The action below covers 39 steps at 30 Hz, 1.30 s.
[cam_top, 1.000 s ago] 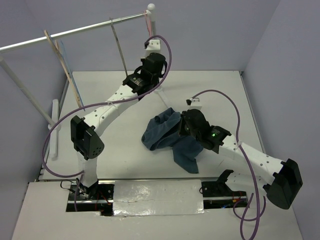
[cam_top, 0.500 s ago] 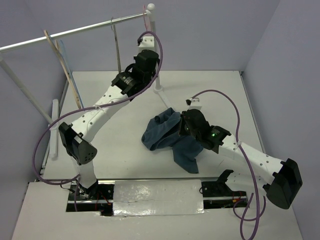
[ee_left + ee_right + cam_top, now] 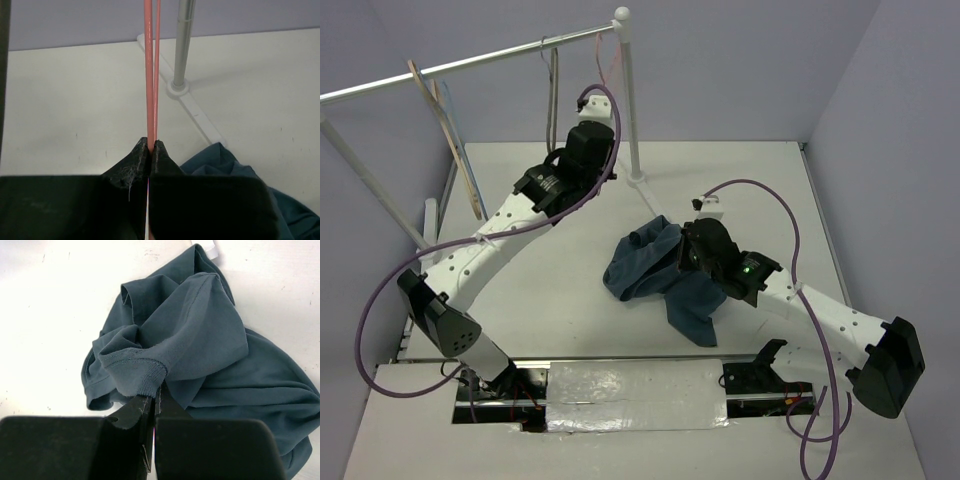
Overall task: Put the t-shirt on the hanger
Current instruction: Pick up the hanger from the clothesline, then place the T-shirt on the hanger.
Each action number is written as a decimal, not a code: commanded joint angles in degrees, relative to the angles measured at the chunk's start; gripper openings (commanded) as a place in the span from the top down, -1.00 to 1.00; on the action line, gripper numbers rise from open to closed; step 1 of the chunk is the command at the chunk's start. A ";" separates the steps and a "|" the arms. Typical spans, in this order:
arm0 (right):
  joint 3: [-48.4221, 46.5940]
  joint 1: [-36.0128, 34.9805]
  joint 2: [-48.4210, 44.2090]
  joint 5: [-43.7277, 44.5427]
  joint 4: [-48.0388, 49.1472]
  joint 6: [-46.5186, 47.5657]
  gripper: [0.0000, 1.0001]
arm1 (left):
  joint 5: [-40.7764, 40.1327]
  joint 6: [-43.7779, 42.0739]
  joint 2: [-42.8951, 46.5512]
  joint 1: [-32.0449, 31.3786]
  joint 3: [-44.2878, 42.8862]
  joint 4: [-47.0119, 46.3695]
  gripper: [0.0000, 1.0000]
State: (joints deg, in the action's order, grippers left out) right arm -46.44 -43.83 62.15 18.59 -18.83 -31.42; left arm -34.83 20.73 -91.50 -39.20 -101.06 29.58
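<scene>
Pale lilac walls (image 3: 740, 60) around a white tabletop (image 3: 750, 180), a metal rail (image 3: 490, 56) on a white post (image 3: 628, 100).

hanger (image 3: 149, 70): running off the top edge, hook not showing
t-shirt (image 3: 200, 340): lower folds hiding behind the right tool (image 3: 154, 392)

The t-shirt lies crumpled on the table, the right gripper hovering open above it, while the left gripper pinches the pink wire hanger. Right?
Not quite. The right wrist view shows the right gripper shut on a ribbed edge of the t-shirt, not open above it. The rest holds: the t-shirt lies crumpled on the table and the left gripper pinches the pink wire hanger.
</scene>
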 commanded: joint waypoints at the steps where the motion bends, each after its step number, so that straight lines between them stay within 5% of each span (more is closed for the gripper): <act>1: -0.15 0.15 -0.98 0.75 2.04 0.75 1.00 | 4.66 -2.62 4.14 -0.53 1.65 -2.52 1.00; 7: 0.03 0.24 -1.51 1.53 2.04 0.75 1.00 | 7.67 -4.73 8.00 -2.63 5.42 1.70 1.00; 17: -0.85 0.42 0.25 3.38 0.64 -0.40 1.00 | -0.15 -3.51 18.45 -7.55 16.75 7.86 1.00; 22: -0.68 1.82 0.95 4.70 -0.42 -1.27 1.00 | 9.59 -6.22 23.99 -10.63 24.39 5.75 1.00; 26: -0.76 4.45 2.01 5.14 -1.47 -2.85 1.00 | 12.42 -7.72 21.64 -20.53 22.67 10.65 1.00; 30: -0.15 7.35 1.14 5.76 -2.00 -4.44 1.00 | 6.28 -3.78 20.13 -28.55 19.93 19.98 1.00; 39: 2.05 11.14 -2.91 4.44 -1.39 -5.49 1.00 | 5.82 0.19 33.14 -31.11 31.88 20.69 1.00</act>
State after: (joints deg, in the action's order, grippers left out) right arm -44.73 -33.69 60.90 22.31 -20.86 -36.18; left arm -28.23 19.42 -61.87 -70.28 -70.72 50.19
